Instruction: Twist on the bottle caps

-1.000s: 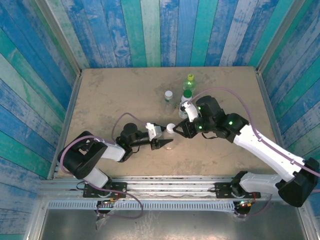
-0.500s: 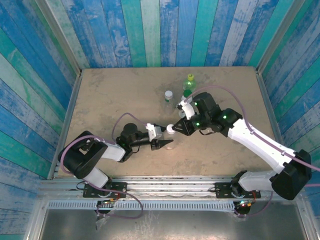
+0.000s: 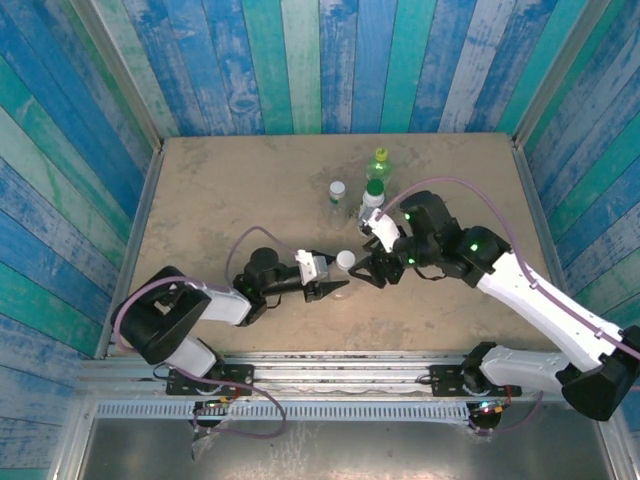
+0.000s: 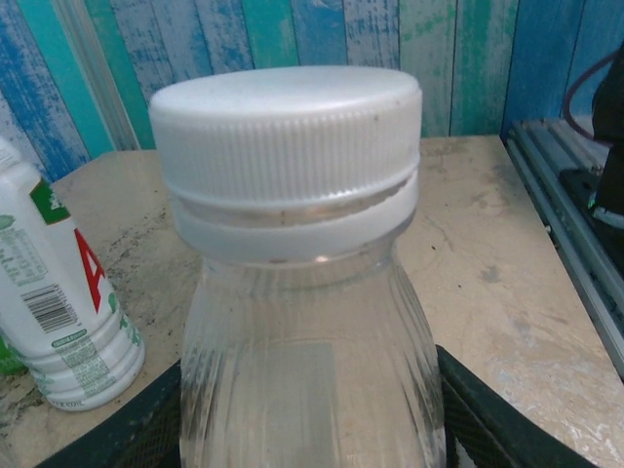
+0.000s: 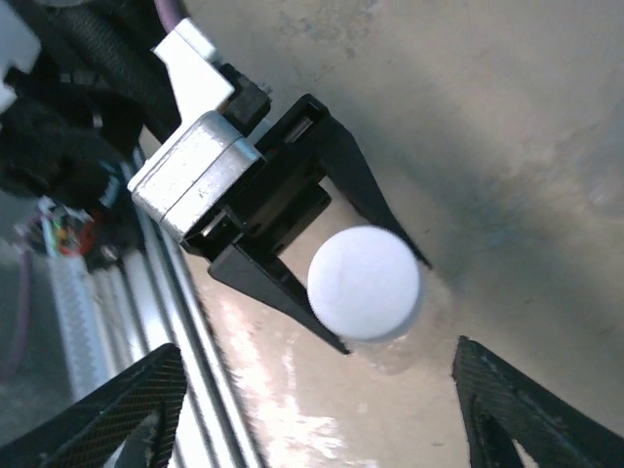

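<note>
A clear bottle (image 4: pixel 312 361) with a white cap (image 4: pixel 288 127) on its neck stands upright, and my left gripper (image 4: pixel 312 434) is shut on its body. From the top the capped bottle (image 3: pixel 345 260) is at the table's front middle, in the left gripper (image 3: pixel 333 287). My right gripper (image 3: pixel 372 270) hangs just right of it and is open. In the right wrist view the cap (image 5: pixel 366 283) lies ahead of the open right gripper (image 5: pixel 322 419), whose fingers (image 5: pixel 117 409) stand wide apart and clear of it.
Three capped bottles stand behind: a clear one (image 3: pixel 338 192), a white-labelled one with a green cap (image 3: pixel 373 195) (image 4: pixel 58 302), and a green one with a yellow-green cap (image 3: pixel 380 160). The metal rail (image 5: pixel 185 322) runs along the table's near edge.
The right gripper has opened, let go of the white cap and drawn back a little to the right. The left gripper still holds the bottle in place.
</note>
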